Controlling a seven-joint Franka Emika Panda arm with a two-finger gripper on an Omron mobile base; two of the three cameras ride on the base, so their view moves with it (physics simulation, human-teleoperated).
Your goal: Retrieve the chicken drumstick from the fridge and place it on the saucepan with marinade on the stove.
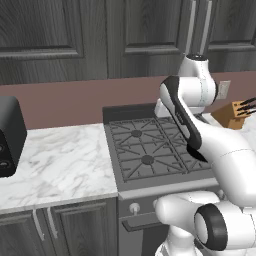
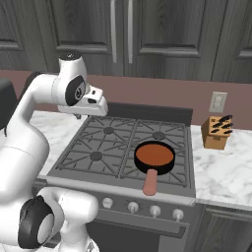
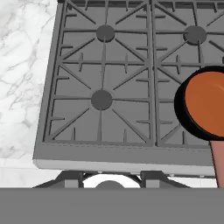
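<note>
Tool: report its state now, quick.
Tool: open or closed cannot be told; just the tips of its fingers show, and no held thing is visible.

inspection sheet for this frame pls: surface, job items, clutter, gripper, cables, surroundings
Surface: stove with black grates, marble counter on both sides.
Job's things: saucepan with marinade on the front right burner, handle pointing to the stove front; chicken drumstick nothing seen; fridge nothing seen.
Clutter: knife block on the right counter; black appliance on the left counter.
Gripper: gripper above the stove's front edge, left of the pan; nothing between the fingertips.
Cables: nothing seen.
Surroundings: dark cabinets above and below, wall outlet.
</note>
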